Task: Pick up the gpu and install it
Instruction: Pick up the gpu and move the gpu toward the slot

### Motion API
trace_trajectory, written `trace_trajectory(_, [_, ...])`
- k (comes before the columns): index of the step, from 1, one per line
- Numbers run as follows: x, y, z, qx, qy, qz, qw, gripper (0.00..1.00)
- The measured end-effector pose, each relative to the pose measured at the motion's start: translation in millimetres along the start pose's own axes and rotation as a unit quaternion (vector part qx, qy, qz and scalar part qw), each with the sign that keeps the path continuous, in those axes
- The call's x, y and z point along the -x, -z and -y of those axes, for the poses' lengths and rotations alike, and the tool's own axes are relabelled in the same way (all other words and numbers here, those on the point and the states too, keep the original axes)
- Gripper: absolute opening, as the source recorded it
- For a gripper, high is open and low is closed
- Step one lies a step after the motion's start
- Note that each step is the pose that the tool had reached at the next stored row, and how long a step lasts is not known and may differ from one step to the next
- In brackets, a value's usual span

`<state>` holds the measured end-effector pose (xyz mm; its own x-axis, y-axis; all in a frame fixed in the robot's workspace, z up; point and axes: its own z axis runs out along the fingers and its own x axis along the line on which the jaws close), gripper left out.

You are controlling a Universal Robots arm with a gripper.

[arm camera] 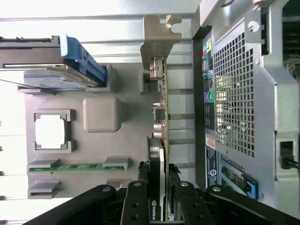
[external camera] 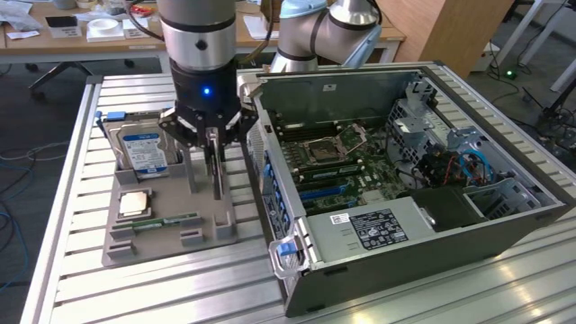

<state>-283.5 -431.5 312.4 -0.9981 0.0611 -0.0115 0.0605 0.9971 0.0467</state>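
Observation:
The gpu is a thin dark card standing on its edge over the grey holder tray, beside the open computer case. My gripper comes straight down on it, and its black fingers are shut on the card's sides. In the wrist view the gpu shows edge-on, with its silvery end bracket at the far end from my gripper. Whether the card's lower edge still touches the tray I cannot tell. The motherboard lies exposed inside the case.
On the tray a silver hard drive with a blue-white label stands at the exterior view's left, and a processor chip and a green memory stick lie in front of it. The case's rear wall rises close beside the card. Everything sits on a slatted aluminium table.

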Motion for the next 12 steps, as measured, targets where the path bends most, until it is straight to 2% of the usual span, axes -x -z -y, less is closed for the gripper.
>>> trace_trajectory(12, [0.7, 54.5, -2.6, 0.0000, 0.000, 0.0003, 1.0000, 0.27])
